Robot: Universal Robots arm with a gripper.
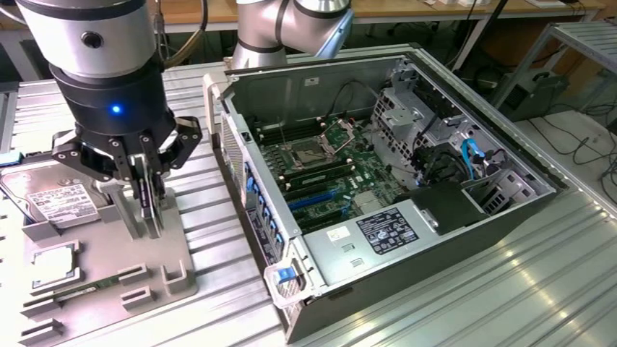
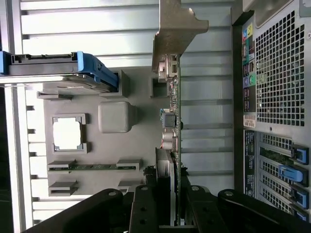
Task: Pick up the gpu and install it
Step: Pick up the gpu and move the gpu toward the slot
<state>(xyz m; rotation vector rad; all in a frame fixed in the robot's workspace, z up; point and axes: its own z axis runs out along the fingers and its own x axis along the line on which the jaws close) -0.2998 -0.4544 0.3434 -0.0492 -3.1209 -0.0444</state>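
Exterior view: the gripper (image 1: pixel 144 184) is clamping its fingers, partway closed, on the gpu (image 1: pixel 147 204). It is holding the thin dark card upright on edge over the grey parts tray (image 1: pixel 178 254), beside the open computer case (image 1: pixel 434 267). Wrist view: the card is showing edge-on, its silver bracket (image 2: pixel 176 24) at the far end, likely to suit a slot. Whether it is clear of the tray's stand, I cannot tell.

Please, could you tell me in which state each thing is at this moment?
gripper: shut on the gpu.
gpu: upright on edge, gripped, at the tray.
computer case: lying on its side, open, board exposed.
hard drive: resting in the tray, untouched.
memory stick: lying in its tray slot.
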